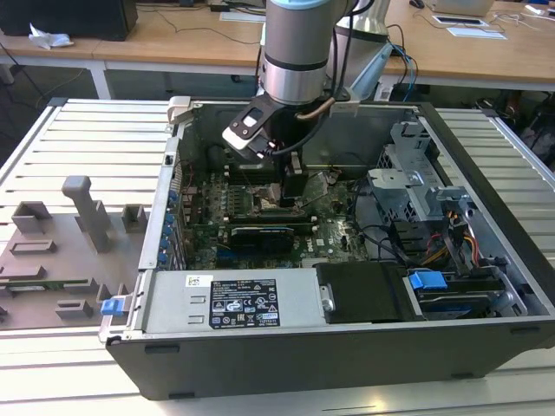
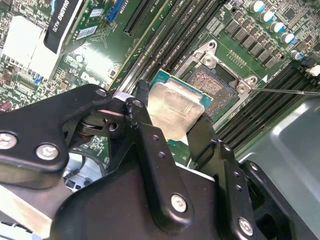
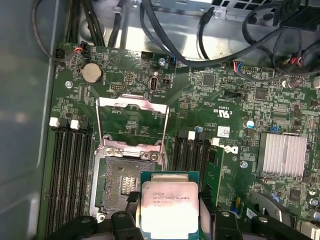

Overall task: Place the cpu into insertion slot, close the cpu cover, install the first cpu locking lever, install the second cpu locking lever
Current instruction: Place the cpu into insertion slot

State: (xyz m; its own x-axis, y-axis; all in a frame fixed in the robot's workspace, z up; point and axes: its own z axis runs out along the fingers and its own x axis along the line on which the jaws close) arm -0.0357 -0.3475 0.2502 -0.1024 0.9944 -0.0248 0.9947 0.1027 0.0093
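My gripper point(image 2: 170, 119) clamps the cpu point(image 3: 169, 207), with the slot point(image 1: 260, 204) uncovered at its nine o'clock in the exterior view. Placement needs squaring up.

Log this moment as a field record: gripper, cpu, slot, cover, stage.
gripper: shut on the cpu, low over the motherboard inside the open computer case
cpu: gripped by two opposite edges, metal top showing, at the slot's edge, not seated
insertion slot: bare, dark centre exposed
cpu cover: swung open, off the slot
stage: placing the cpu; cover not yet closed
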